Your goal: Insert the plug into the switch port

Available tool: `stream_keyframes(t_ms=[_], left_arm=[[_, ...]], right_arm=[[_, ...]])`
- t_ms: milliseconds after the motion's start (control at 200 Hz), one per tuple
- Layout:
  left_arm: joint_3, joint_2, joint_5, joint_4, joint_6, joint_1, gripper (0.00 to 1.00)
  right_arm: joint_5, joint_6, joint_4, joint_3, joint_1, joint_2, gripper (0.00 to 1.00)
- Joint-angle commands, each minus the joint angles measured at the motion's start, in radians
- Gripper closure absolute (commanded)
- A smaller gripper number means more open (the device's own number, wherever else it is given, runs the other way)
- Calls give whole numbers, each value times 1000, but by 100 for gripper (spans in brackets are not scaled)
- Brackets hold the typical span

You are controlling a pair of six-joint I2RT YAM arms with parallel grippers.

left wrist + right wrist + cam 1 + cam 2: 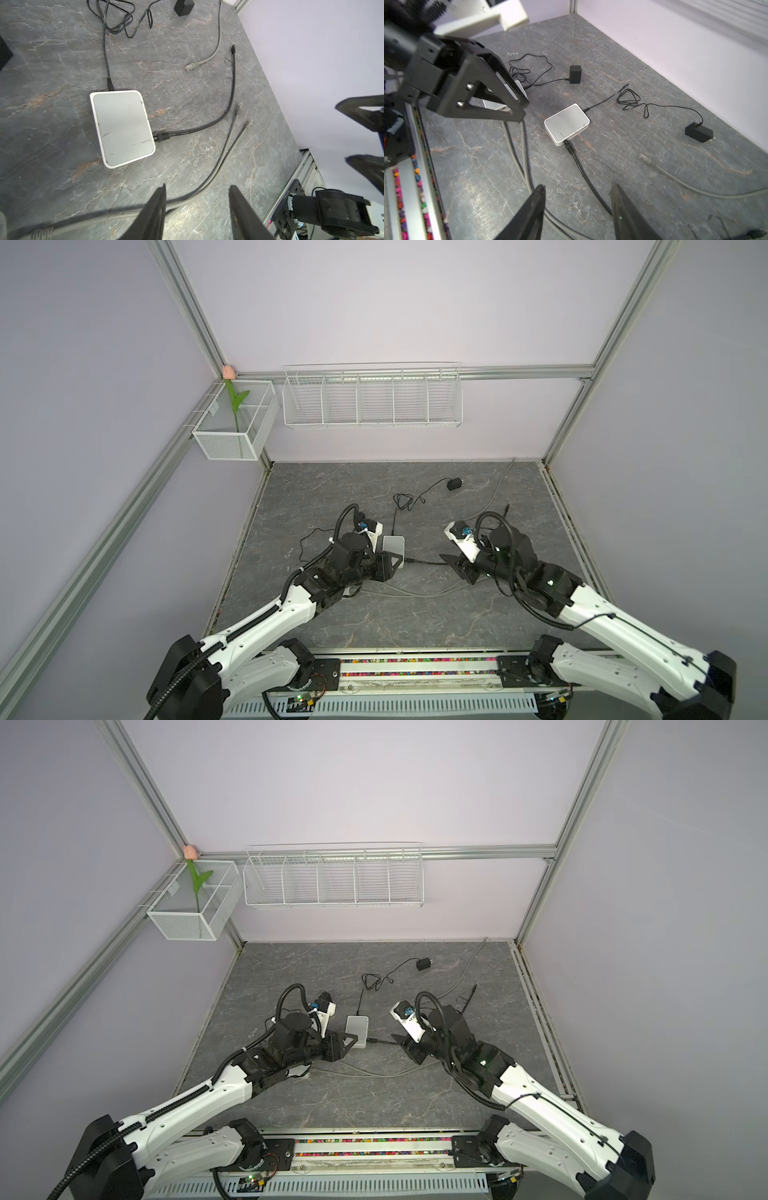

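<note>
The right gripper [578, 187] stood open and empty over the black cable [582, 172]; the left gripper [197, 186] gaped too; ahead of both, the plug [568, 146] sat in the switch [566, 122]; snagging that cable might tug it loose.

- Grey marbled stone-look tabletop [415, 622] carries the lot.
- Dead centre, a small white rectangular switch box [393, 545], lying flat.
- A black flat network cable [207, 126] curves in, its plug [161, 137] seated in the box's side.
- A thin black power cord [409, 502] leaves the box's far end, coils, and reaches a black wall adapter [454, 484].
- Pale grey network cables [219, 31] lie loose near the box, not touching it.
</note>
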Motion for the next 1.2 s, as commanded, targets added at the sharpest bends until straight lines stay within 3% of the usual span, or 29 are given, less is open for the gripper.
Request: stream_keyframes(t_ms=[0,250,350,560,730,935,1195], left_arm=[[68,29,-8,33,10,-22,51],[124,104,-50,41,6,-96,52],[120,120,-51,56,-8,-104,51],[158,182,-35,90,5,-109,50],[204,331,51,207,30,-107,47],[382,566,85,174,108,-100,44],[665,860,-28,55,230,-82,35]], right_arm=[[76,68,-22,-54,-6,-115,36],[220,193,-102,-105,-7,-310,26],[258,259,-188,-47,-7,-335,19],[338,269,-405,88,-8,-366,16],[404,268,-464,42,-7,-459,12],[485,288,-473,26,-8,-548,6],[459,313,-499,7,-6,-591,5]])
